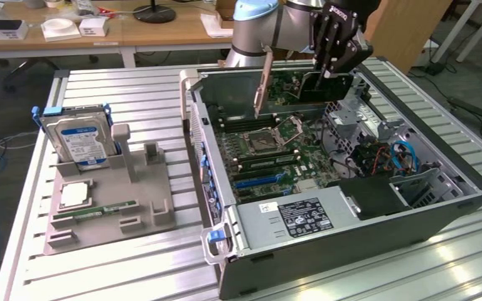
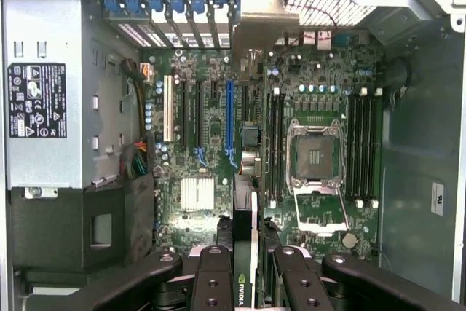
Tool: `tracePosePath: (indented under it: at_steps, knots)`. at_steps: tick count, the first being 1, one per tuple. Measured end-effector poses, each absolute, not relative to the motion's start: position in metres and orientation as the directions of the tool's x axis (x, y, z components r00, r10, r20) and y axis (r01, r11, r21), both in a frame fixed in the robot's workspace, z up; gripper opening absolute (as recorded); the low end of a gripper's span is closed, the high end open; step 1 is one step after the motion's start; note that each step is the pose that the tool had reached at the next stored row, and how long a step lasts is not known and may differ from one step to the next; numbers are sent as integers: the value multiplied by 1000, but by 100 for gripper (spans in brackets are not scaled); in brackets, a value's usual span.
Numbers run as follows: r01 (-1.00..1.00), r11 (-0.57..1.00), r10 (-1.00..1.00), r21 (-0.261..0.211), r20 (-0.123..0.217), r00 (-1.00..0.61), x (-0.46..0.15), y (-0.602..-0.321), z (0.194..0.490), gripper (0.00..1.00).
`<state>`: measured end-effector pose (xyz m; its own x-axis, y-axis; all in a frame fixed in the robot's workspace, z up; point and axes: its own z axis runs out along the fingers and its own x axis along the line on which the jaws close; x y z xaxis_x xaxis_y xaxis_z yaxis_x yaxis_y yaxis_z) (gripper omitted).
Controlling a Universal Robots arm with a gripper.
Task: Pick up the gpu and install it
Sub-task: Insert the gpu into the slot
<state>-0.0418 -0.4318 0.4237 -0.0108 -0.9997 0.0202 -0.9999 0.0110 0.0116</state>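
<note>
One arm is reaching over the open computer case point(image 1: 350, 238), and its gripper point(image 1: 328, 70) is clamped on the gpu point(image 1: 304, 84), the black fingers point(image 1: 341, 37) pinching the card from both faces. The green board hangs on edge above the far end of the case in the exterior view, with its silvery bracket strip point(image 1: 263, 81) slanting down on the exterior view's left. It sits higher than the motherboard point(image 1: 275, 147) and is not seated in any slot. From the wrist view the gpu point(image 2: 243, 209) is seen edge-on between the finger links of the gripper point(image 2: 251, 254), running close to the line of the long blue slot point(image 2: 230, 118), with the processor socket point(image 2: 314, 154) off to one side. On the slatted metal table point(image 1: 123, 88), at the exterior view's left of the case, stands a grey holder point(image 1: 145, 200). A silver hard drive point(image 1: 78, 138) with a blue label is propped upright in it, and a slim memory stick point(image 1: 98, 212) lies flat near its front.
</note>
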Motion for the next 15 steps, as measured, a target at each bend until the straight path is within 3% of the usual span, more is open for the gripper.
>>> tracePosePath:
  at_steps: [15]
  knots:
    - [-1000,11,-1000,2,20,-11,-42,-432,413,26]
